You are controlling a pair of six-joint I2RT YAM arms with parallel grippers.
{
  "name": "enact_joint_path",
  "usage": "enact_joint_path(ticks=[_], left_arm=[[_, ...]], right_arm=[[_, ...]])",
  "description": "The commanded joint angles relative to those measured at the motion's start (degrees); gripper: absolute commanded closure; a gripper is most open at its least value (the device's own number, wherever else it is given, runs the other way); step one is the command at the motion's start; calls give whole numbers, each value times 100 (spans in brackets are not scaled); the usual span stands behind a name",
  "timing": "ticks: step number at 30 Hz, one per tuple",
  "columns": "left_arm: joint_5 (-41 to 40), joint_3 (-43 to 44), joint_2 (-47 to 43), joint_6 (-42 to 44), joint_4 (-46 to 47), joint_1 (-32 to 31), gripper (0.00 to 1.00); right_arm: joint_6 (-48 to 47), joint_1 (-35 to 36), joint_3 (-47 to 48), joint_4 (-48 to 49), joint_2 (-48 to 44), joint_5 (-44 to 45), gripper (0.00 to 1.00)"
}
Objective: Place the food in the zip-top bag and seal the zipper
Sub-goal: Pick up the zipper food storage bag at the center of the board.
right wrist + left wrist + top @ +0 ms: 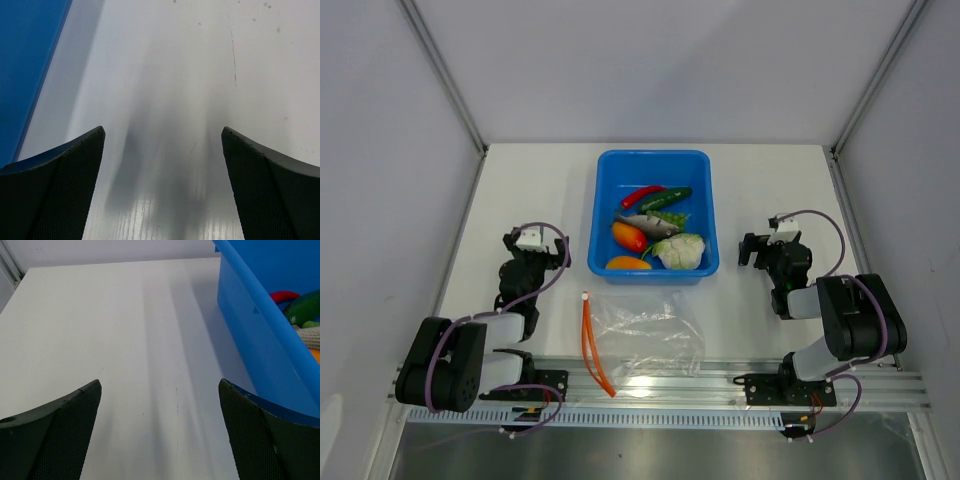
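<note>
Six or so toy foods lie heaped in the blue rectangular plastic bin (pixel 603 215) at the middle of the white bench (pixel 770 180): a red chili (pixel 642 194), a green cucumber (pixel 667 199), a grey fish (pixel 648 224), an orange-red piece (pixel 628 236), a yellow-orange piece (pixel 628 264) and a white-green cauliflower (pixel 680 250). Just in front of the bin, between the arm bases, the clear crinkly zip-top bag (pixel 655 335) lies flat. Its thin orange-red zipper strip (pixel 592 345) runs along the edge nearest the left arm.

The left end effector (pixel 159 385) and the right end effector (pixel 162 131) are both spread wide and hold nothing, one low over the bench on either side of the bin.

The bag looks light, limp and slippery, so it would likely slide or fold if pushed. The zipper strip seems the stiffest place to pinch. The foods look light and smooth. The slim chili should suit a pinch across its middle, while the rounded cauliflower may need nearly the full opening.

Whether the bag's mouth is parted or zipped cannot be told, and its outline fades into the pale bench. The foods overlap, so their undersides are hidden. The left wrist view shows only slivers of them over the bin wall. Neither wrist view shows the bag.
</note>
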Motion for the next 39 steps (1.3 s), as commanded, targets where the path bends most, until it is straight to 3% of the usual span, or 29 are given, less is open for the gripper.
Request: enact_joint_path(ticks=[1, 7, 8, 9, 10, 12, 16, 18, 21, 22, 23, 24, 26, 27, 28, 29, 32, 33, 34, 37, 39], left_arm=[[-17, 174, -32, 181, 277, 52, 0], [-184, 174, -330, 190, -11, 26, 1], [-254, 191, -636, 190, -143, 9, 0], [-455, 218, -848, 173, -345, -44, 1], [-509, 279, -1067, 173, -877, -70, 1], [-492, 349, -1672, 190, -1241, -106, 1], [-693, 499, -2509, -475, -2181, -141, 1], [-781, 534, -2834, -732, -2884, -150, 0], [-598, 849, -3397, -1162, -4006, -158, 1], [-536, 964, -3616, -1355, -4264, -159, 1], [-449, 1122, -3723, -1470, -4545, -159, 1], [-474, 1210, -3837, -1610, -5148, -159, 0], [-701, 1491, -4127, -2382, -6001, -159, 1], [-755, 1571, -4224, -2603, -6007, -159, 1], [-799, 1658, -4303, -2909, -6685, -159, 0], [-860, 1938, -4452, -3025, -6997, -159, 1], [-905, 2256, -4602, -3474, -7833, -159, 1], [-766, 2283, -4611, -3510, -7931, -159, 1], [-686, 2344, -4629, -3510, -8132, -159, 0], [-868, 2555, -4682, -3957, -9025, -159, 1], [-1036, 2810, -4664, -4142, -9468, -150, 1]], right_arm=[[-155, 32, 27, 341, -93, 131, 1], [-23, -39, -60, 401, -285, 59, 1], [142, 101, -156, 410, -452, 330, 1], [196, 294, -261, 263, -680, 1316, 1], [127, 487, -280, 87, -934, 1744, 0], [56, 954, -106, -1052, -1752, 2683, 0], [774, 990, 465, -2978, -2912, 2959, 1], [1728, 1025, 852, -4646, -3467, 3136, 1], [2164, 1025, 1906, -6901, -3836, 2682, 1], [1939, 999, 2187, -7302, -3881, 2227, 0], [1641, 1025, 2781, -7680, -3899, 1022, 1], [1481, 1321, 2961, -8189, -3873, 740, 1], [1558, 1377, 3121, -8613, -4047, -43, 1], [1681, 1377, 3113, -8616, -4048, -315, 1], [1839, 1307, 3095, -8694, -4257, -578, 1], [2084, 1272, 3069, -8739, -4355, -1356, 0], [2874, 1367, 3068, -8861, -4567, -1934, 1], [2895, 1542, 3269, -9045, -4575, -1813, 0], [2817, 2153, 3401, -9421, -4610, -1472, 1], [2333, 3428, 3867, -10107, -4672, 338, 1], [2262, 3722, 4174, -10346, -4498, 892, 1]])
